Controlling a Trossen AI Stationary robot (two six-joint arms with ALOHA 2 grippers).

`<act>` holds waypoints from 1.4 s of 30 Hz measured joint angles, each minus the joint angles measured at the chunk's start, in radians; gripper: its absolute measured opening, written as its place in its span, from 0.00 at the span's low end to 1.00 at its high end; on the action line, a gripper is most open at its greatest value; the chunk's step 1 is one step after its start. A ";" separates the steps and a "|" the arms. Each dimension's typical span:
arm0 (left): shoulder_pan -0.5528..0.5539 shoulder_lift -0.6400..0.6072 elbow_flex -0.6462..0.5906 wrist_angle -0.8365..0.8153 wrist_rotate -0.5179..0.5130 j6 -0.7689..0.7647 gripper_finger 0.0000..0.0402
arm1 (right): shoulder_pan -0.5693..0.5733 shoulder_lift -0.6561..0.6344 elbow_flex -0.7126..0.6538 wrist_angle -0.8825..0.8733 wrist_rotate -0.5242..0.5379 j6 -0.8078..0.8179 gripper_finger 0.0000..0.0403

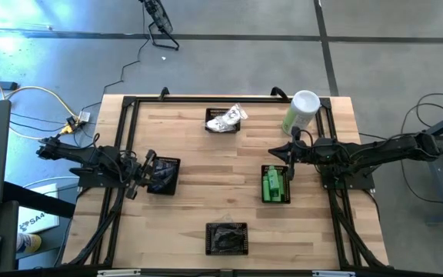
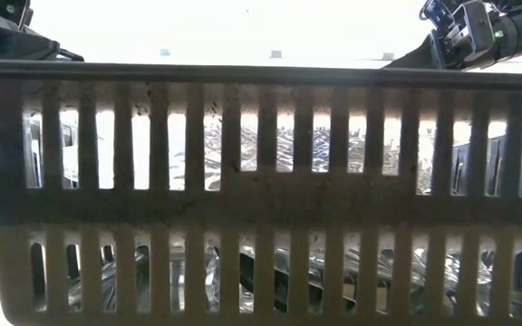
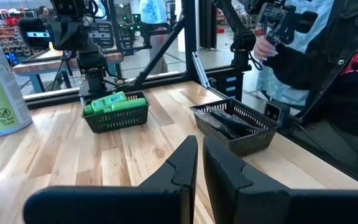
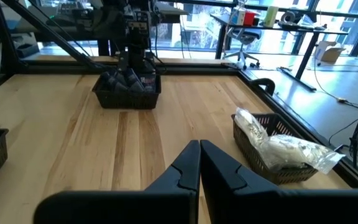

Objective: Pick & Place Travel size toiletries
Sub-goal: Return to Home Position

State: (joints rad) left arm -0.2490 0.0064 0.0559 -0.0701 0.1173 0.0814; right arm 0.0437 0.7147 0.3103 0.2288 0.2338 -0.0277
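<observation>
Risk number one is a snag on the pull-back. The left gripper sits raised, just beside the left basket, and the right gripper hangs at the far rim of the right basket; can't tell if either touches. A sloppy retreat could catch a rim and drag or tip a light basket across the counter. Both grippers are pinched down to a narrow slit with nothing in them, so no drop risk. Second risk: the tall canister stands near the right gripper, on its far side, and a sideways swing of that arm could knock it over, maybe toward the far basket. Third: in the left wrist view a person stands right at the counter edge beyond the near basket, hand on some device, so a wide sweep that way is a concern. Toiletries look sorted, judging by the layout. The green bottles are packed side by side in the right basket, and the white crinkly packets are heaped above the rim of the far basket. The dark pieces are piled in the left basket, and the black tubes lie flat in the near basket. The packets ride highest, so that pile likely spills first if bumped.
</observation>
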 joint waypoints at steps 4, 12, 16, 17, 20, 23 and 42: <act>0.000 0.000 -0.001 0.000 0.000 -0.010 0.06 | 0.000 0.000 0.000 -0.016 0.002 0.000 0.01; 0.000 0.000 -0.003 0.012 0.003 -0.009 0.06 | -0.001 -0.039 0.000 0.033 0.250 0.025 0.01; 0.000 0.000 -0.003 0.013 0.003 -0.008 0.06 | 0.000 -0.130 0.000 -0.078 0.173 0.036 0.01; 0.000 0.000 -0.003 0.014 0.003 -0.008 0.06 | 0.000 -0.155 0.000 -0.105 0.155 0.045 0.01; 0.000 0.000 -0.003 0.015 0.003 -0.008 0.06 | 0.000 -0.238 0.000 -0.169 0.110 0.080 0.01; 0.000 0.000 -0.003 0.015 0.003 -0.008 0.06 | 0.000 -0.312 0.000 -0.196 0.050 0.108 0.01; 0.000 0.001 -0.003 0.016 0.003 -0.008 0.06 | 0.000 -0.541 0.000 -0.388 -0.056 0.208 0.01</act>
State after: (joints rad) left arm -0.2493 0.0071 0.0528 -0.0540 0.1204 0.0731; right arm 0.0437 0.1732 0.3107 -0.1596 0.1777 0.1804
